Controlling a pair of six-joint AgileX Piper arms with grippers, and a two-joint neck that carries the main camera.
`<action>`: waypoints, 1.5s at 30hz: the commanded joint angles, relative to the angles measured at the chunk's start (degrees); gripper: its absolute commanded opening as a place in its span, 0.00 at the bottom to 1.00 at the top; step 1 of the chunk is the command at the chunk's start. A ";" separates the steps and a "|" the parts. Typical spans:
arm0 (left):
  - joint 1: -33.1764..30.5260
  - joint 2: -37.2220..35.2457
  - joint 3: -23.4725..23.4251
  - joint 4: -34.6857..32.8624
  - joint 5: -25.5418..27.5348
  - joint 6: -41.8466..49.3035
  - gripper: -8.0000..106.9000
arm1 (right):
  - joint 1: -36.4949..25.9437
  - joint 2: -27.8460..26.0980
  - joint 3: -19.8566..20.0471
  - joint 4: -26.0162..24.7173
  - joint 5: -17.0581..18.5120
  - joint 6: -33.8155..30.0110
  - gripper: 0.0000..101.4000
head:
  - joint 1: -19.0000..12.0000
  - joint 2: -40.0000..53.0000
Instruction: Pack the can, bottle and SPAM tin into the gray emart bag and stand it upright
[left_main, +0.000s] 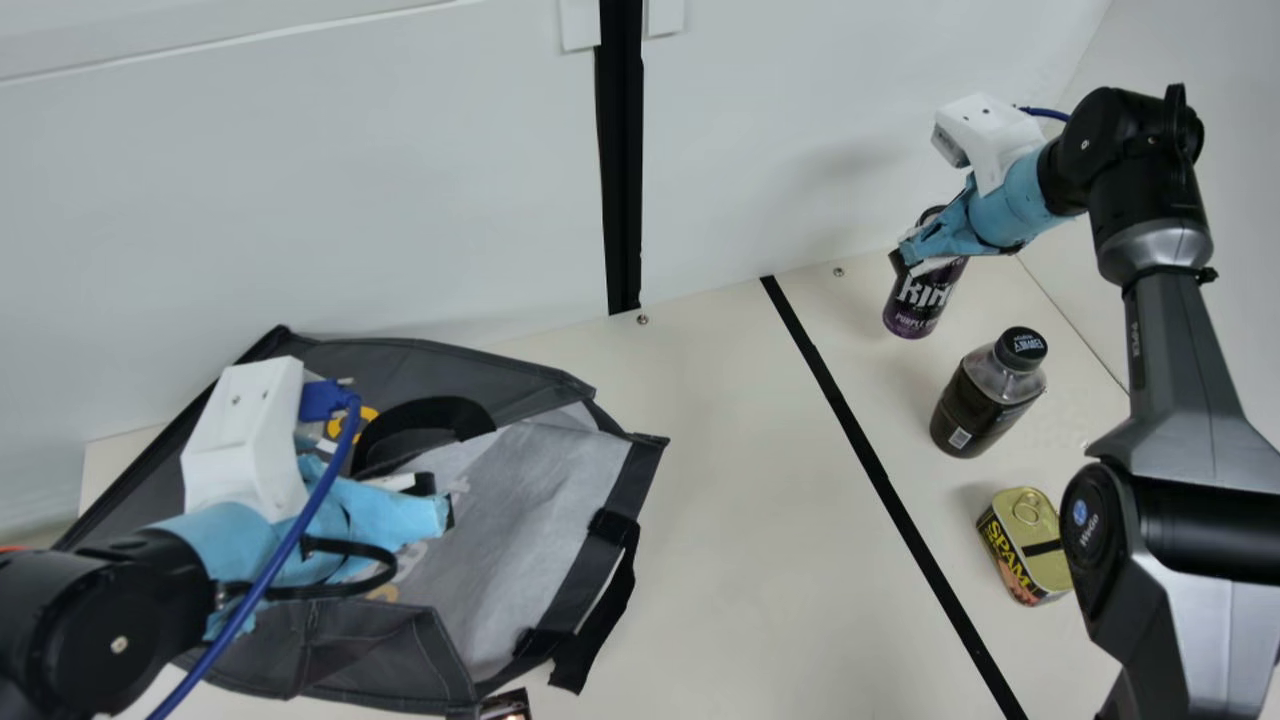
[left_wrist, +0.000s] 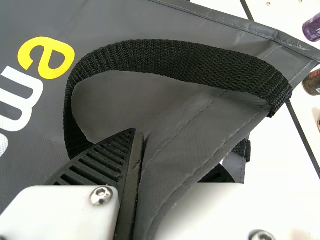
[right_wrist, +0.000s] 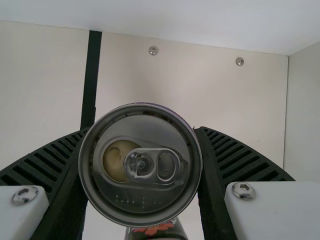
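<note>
White wall panels (left_main: 400, 180) back the cream table (left_main: 740, 520). Left gripper (left_main: 438, 498) is clamped on fabric of the gray emart bag (left_main: 525, 375). Right gripper (left_main: 905, 262) grasps the purple can (left_main: 912, 312) near its top. The dark-capped bottle (left_main: 980, 402) stands between can and SPAM tin (left_main: 1042, 560), all outside the bag.

The site is a laboratory-type robot workstation, as indicated by the left arm (left_main: 118, 615), right arm (left_main: 1165, 370), cream table (left_main: 740, 500), black strip (left_main: 862, 430) and white panels (left_main: 350, 200).
</note>
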 joint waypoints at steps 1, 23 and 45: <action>0.00 0.00 0.00 0.00 0.00 0.00 0.00 | 0.03 -1.50 1.36 0.25 -0.10 0.05 0.00 | -1.30 -0.14; 0.00 0.00 0.00 0.00 0.00 0.00 0.00 | 0.79 -16.32 15.49 2.40 -0.10 -2.54 0.00 | -1.30 -0.14; 0.00 0.00 0.00 0.00 0.00 0.00 0.00 | 0.32 -29.00 30.10 5.56 -0.10 -7.58 0.00 | -1.30 -0.14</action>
